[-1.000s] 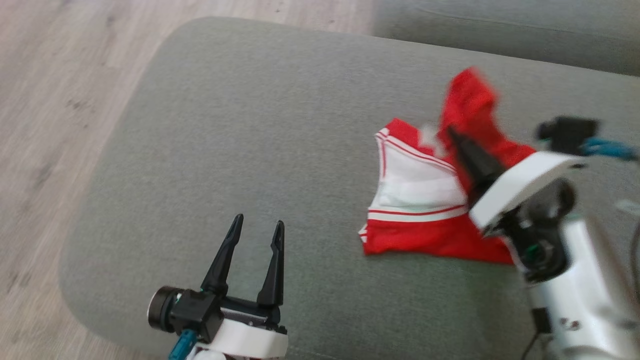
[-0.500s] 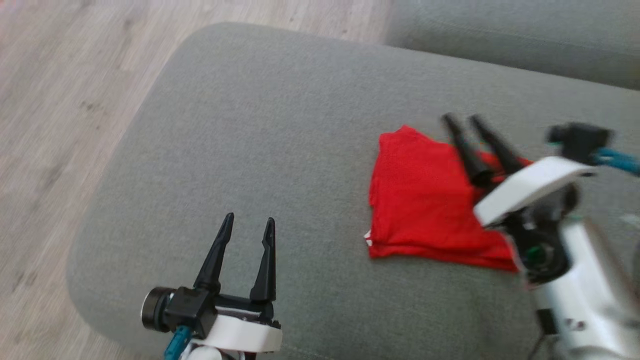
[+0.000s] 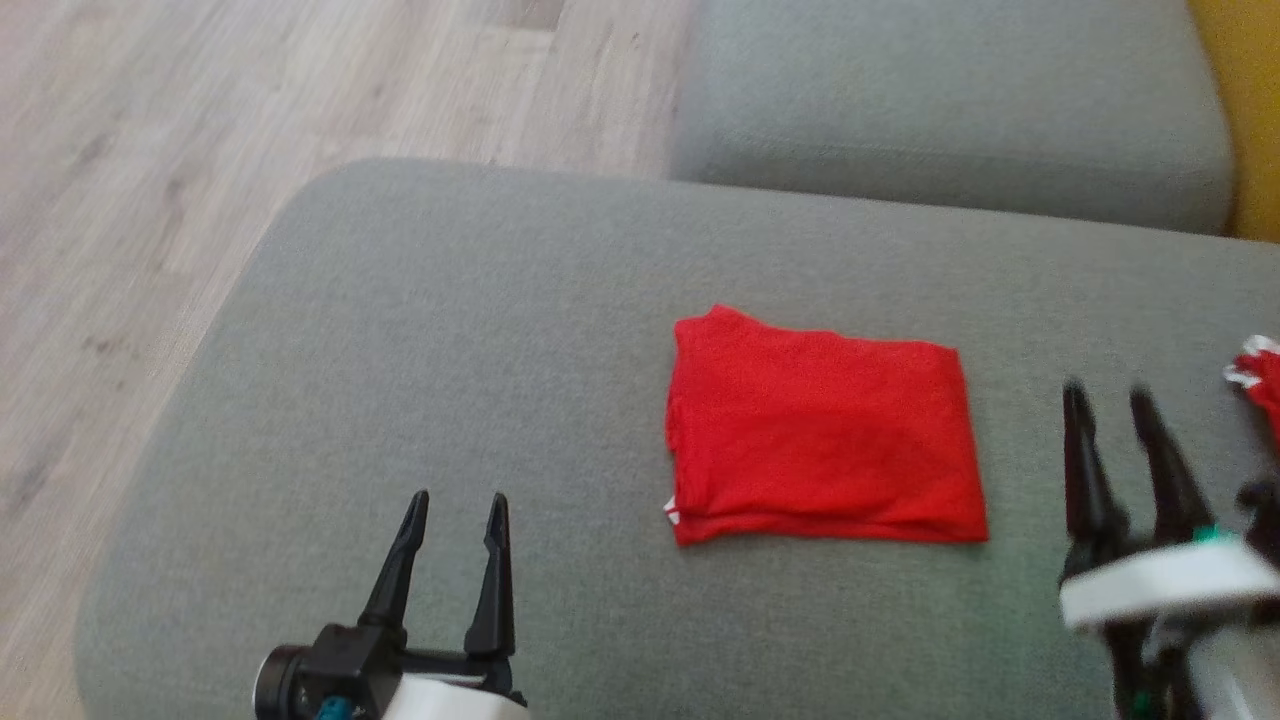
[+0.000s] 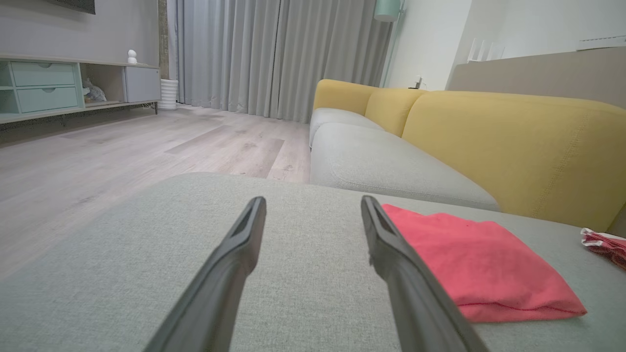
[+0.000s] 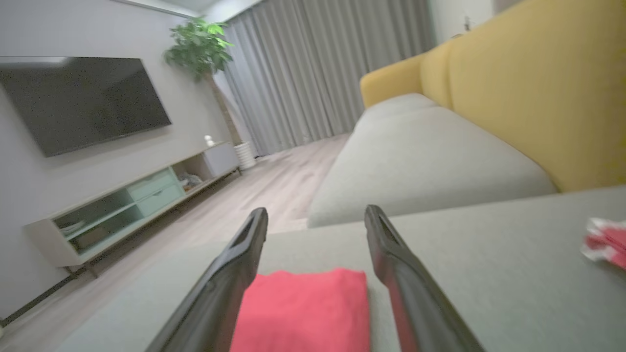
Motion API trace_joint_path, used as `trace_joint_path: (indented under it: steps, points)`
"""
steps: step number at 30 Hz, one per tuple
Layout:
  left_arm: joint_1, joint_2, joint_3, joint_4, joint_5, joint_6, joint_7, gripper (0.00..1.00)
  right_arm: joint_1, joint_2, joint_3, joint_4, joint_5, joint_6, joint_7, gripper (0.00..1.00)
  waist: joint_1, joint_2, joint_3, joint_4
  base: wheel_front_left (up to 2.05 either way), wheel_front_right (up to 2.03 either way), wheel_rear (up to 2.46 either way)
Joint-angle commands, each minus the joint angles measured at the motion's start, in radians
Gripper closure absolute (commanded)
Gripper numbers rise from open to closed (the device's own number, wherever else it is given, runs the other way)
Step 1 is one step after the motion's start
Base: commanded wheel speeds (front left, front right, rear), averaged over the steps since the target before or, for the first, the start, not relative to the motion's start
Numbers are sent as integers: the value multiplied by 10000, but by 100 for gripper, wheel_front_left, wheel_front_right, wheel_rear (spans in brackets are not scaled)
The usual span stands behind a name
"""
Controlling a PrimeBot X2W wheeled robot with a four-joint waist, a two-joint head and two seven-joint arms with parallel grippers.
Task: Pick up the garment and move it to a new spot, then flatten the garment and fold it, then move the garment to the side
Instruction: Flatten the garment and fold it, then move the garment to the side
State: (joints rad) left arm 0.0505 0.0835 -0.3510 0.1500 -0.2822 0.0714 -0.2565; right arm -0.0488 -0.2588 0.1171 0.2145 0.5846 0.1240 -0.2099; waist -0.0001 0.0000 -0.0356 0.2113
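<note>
The red garment (image 3: 825, 440) lies folded into a flat rectangle on the grey sofa cushion (image 3: 450, 330). It also shows in the left wrist view as the garment (image 4: 479, 264) and in the right wrist view as the garment (image 5: 305, 313). My right gripper (image 3: 1108, 392) stands open just right of it, apart from the cloth, nothing between its fingers. My left gripper (image 3: 455, 498) is open near the cushion's front edge, well left of the garment, also empty.
A second red and white cloth (image 3: 1258, 378) lies at the right edge of the cushion. Another grey seat cushion (image 3: 950, 110) and the yellow backrest (image 4: 513, 142) lie beyond. Wooden floor (image 3: 130, 180) runs along the left.
My right gripper let go of the garment, which dropped into a flat fold, and the gripper drew back to the right. The head camera has shifted too.
</note>
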Motion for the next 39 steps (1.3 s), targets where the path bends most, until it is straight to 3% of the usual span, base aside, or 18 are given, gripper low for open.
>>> trace_joint_path:
  steps: [1,5,14,23,39]
  points:
    - [-274,4,407,-255,-32,6,-53,0,-136,-56,109,-128,-65,67,-191,0,1,0,-246,-233,0,0,0]
    - [-26,23,545,-26,27,3,-53,0,777,302,261,688,-1238,67,-502,0,1,0,-586,-412,0,0,0]
    - [448,97,993,553,461,-137,-53,0,2335,1501,-638,-330,-3765,67,-516,0,1,0,-989,-639,0,0,0]
    - [654,20,1404,635,989,-316,-53,0,2751,1877,-864,-625,-4173,67,-518,0,1,0,-1114,-818,0,0,0]
    - [617,-222,1568,680,1349,-521,-53,0,2657,1953,-826,-449,-4186,67,-518,0,1,0,-766,-818,0,0,0]
